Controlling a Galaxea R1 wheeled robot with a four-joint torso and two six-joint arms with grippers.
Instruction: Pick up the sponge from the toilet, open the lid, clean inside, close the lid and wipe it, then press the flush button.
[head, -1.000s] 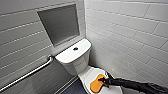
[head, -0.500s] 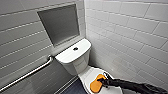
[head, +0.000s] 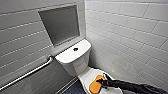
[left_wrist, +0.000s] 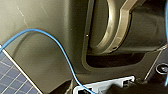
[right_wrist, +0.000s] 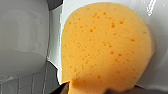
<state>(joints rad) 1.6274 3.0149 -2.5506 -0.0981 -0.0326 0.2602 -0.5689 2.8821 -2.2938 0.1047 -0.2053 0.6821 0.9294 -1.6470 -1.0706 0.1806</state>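
The white toilet stands in the corner of two tiled walls, with the round dark flush button in the middle of its tank top. The lid is down. The orange sponge lies on it. My right gripper reaches in from the right, open, with its dark fingers at the sponge's far end. In the right wrist view the sponge looms large on the white lid, with a dark fingertip at its edge.
A metal grab bar runs along the grey tiled wall on the left. A grey recessed panel sits above the tank. White tiles close in on the right. Dark floor shows beside the bowl.
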